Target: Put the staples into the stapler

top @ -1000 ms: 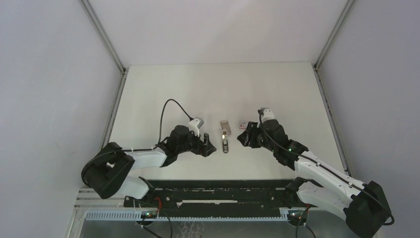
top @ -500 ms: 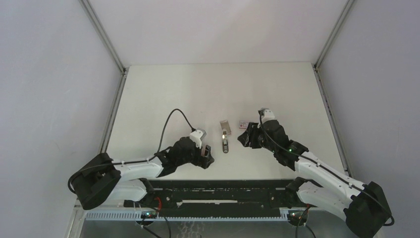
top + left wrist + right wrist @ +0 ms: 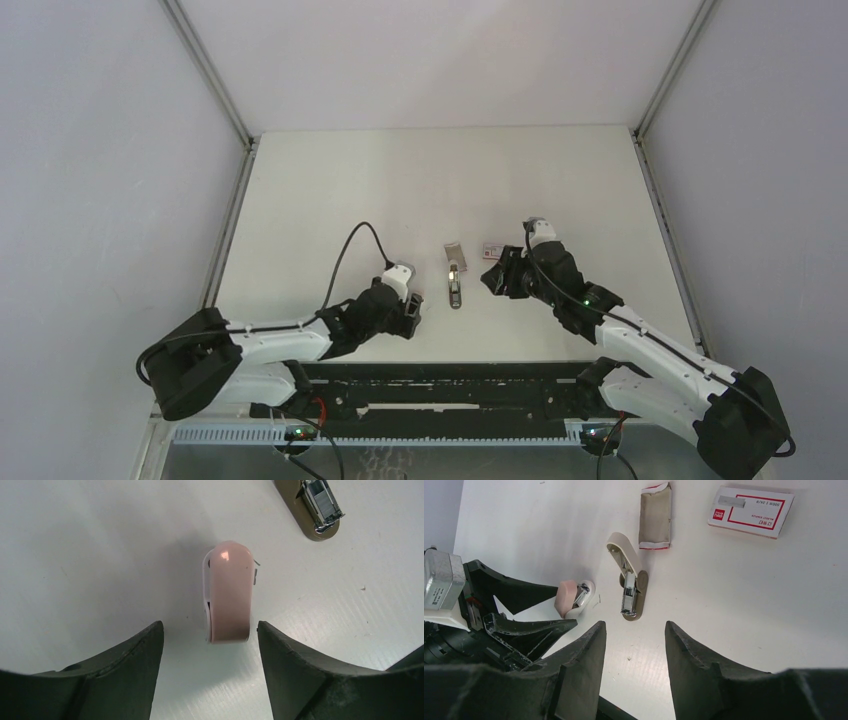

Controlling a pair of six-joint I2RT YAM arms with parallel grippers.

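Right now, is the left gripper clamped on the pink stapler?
No: the left gripper stands open with one finger on each side of the stapler, and a clear gap shows at both sides.

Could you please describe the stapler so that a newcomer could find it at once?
On the white table, look between the left arm's open fingers. The stapler lies there, untouched: short, rounded and pale pink, unlike the longer grey-brown tool nearby.

left end effector (image 3: 210, 626): jaws apart | right end effector (image 3: 635, 626): jaws apart
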